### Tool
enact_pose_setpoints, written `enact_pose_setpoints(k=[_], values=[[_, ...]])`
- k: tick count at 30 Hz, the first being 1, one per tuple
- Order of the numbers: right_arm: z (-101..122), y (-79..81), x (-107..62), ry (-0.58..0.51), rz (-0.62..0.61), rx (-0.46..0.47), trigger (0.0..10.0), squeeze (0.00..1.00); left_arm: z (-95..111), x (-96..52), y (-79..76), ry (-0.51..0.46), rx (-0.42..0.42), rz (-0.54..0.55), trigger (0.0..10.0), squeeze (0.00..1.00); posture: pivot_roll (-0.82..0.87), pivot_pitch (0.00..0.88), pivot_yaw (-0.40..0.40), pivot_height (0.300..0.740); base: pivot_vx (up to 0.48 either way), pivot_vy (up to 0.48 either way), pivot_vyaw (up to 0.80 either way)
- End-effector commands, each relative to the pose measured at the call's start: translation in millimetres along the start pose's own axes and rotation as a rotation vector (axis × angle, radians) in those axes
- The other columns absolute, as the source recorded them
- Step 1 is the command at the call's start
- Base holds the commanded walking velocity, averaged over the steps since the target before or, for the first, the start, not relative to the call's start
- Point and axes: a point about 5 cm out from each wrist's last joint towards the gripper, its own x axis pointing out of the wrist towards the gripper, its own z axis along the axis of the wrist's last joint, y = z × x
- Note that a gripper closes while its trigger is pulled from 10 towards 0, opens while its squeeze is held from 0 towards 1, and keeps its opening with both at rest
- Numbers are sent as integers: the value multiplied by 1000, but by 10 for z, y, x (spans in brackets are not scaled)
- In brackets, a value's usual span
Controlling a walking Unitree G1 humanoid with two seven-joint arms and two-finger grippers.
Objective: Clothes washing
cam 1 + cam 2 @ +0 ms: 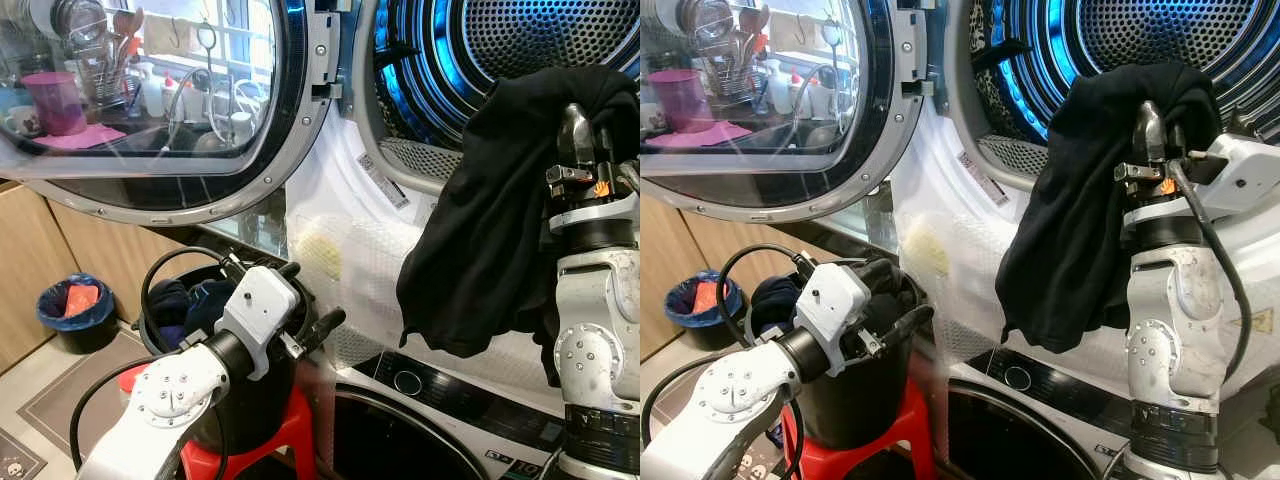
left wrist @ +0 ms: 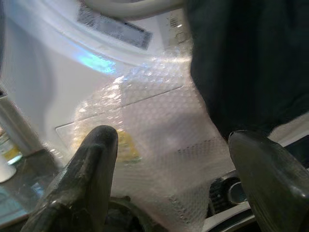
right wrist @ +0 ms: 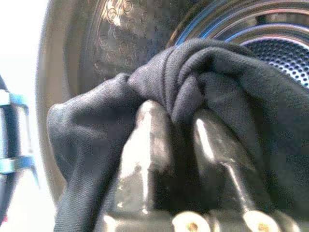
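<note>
— See that? The right tool (image 1: 1157, 125) is clamped on a bunched fold of the black garment (image 1: 500, 210), held up right at the mouth of the upper drum (image 1: 520, 45). Most of the cloth hangs down over the arm and in front of the bubble wrap (image 1: 345, 270) taped on the machine's front.

— So it's about to feed it in. What would you watch for?

— The hanging tail. I'd say it needs to reach well inside past the rim before letting go, otherwise the loose part may drape over the lip and slide back out. Maybe lift a touch so the lower hem clears the door seal.

— And the door?

— The round glass door (image 1: 150, 110) is swung wide to the left, well out of the way. Nothing to catch there.

— What about the other arm?

— The left tool (image 1: 310, 310) sits low above the black laundry bucket (image 1: 855, 395) on the red stool (image 1: 270, 445), fingers (image 2: 91, 164) spread wide, holding nothing. There's more dark clothing in the bucket.

— Could it snag?

— Possibly: the fabric is wrapped over the right fingers (image 3: 145, 145), so on release it might cling. I'd guess a clean, full opening and a straight pull-back would shed it best.
</note>
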Motion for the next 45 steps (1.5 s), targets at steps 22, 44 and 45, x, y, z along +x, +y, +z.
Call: enact_pose_setpoints(k=[22,44,45], values=[[238,29,317,-82,119,-77,10000,0,85,0,-72,-38,2,-42,10000,0,119,2,-93,740,0,0,0],[404,645,1446,63,-63,-239,10000,0,41,-37,-164,-13,-38,-2,10000,0,130,61,-137,740,0,0,0],[387,644,1445,75,-77,-223,10000,0,43,-42,-170,-12,-39,-2,10000,0,131,64,-138,740,0,0,0]])
